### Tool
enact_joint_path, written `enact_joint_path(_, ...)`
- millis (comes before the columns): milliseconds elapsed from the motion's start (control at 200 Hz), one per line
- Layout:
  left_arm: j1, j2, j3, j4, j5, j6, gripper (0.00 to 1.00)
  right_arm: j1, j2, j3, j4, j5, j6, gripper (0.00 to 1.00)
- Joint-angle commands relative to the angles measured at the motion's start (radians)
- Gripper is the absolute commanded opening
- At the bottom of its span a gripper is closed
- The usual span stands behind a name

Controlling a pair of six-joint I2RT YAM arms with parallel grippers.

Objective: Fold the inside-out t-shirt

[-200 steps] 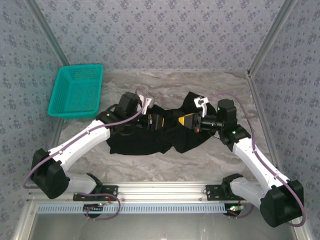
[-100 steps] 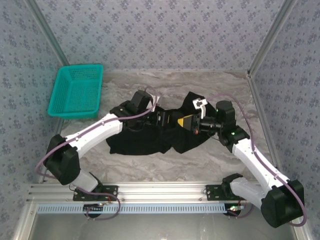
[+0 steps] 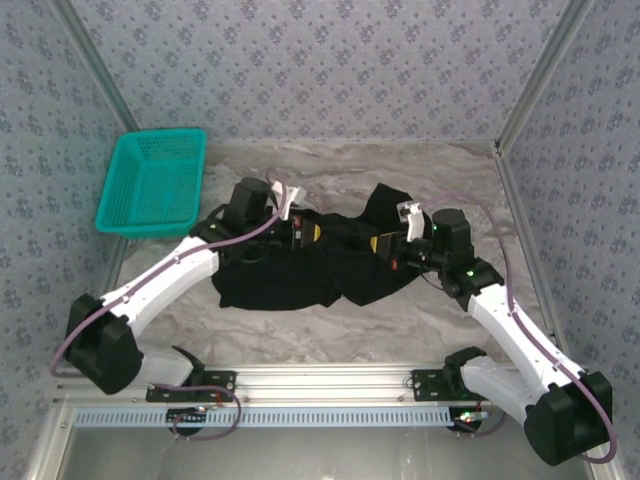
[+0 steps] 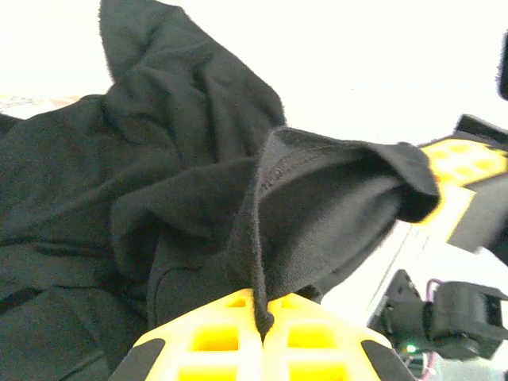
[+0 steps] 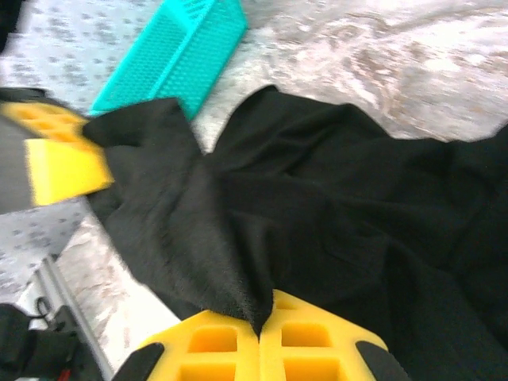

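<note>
The inside-out t-shirt (image 3: 300, 275) lies crumpled, plain black, in the middle of the marble table (image 3: 330, 170). My left gripper (image 3: 306, 232) is at its upper middle, and in the left wrist view the yellow fingers (image 4: 198, 341) are shut on a thin fold of the black cloth (image 4: 182, 182). My right gripper (image 3: 386, 245) faces it from the right, a short gap away. Its yellow fingers (image 5: 317, 349) pinch another edge of the shirt (image 5: 333, 206). A raised band of cloth runs between the two grippers.
A teal plastic basket (image 3: 152, 182) stands at the back left of the table, also seen as the basket (image 5: 182, 51) in the right wrist view. Patterned walls and metal posts close in the table. Bare marble lies behind and in front of the shirt.
My left gripper reached right into the cloth, shut on a fold and drew back left. The right gripper stayed shut on the shirt and shifted slightly right.
</note>
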Motion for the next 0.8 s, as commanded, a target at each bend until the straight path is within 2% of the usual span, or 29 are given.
enact_joint_path(0,0.024,-0.052,-0.038,0.076,0.135,0.028,0.00,0.004,-0.011,0.029,-0.098,0.142,-0.018,0.03)
enact_joint_path(190,0.018,-0.053,-0.063,0.089,0.162,0.095,0.00,0.048,-0.020,0.082,-0.201,0.186,-0.132,0.27)
enact_joint_path(290,0.007,-0.047,-0.063,0.088,0.165,0.135,0.00,0.104,-0.023,0.115,-0.259,0.191,-0.212,0.37)
enact_joint_path(420,-0.014,-0.035,-0.061,0.079,0.180,0.189,0.00,0.204,-0.008,0.145,-0.281,0.269,-0.281,0.50)
enact_joint_path(620,-0.041,-0.025,-0.054,0.042,0.195,0.245,0.00,0.231,0.130,0.219,-0.245,0.287,-0.301,0.59)
enact_joint_path(794,-0.050,-0.023,-0.042,0.016,0.187,0.259,0.00,0.233,0.206,0.241,-0.204,0.257,-0.298,0.59)
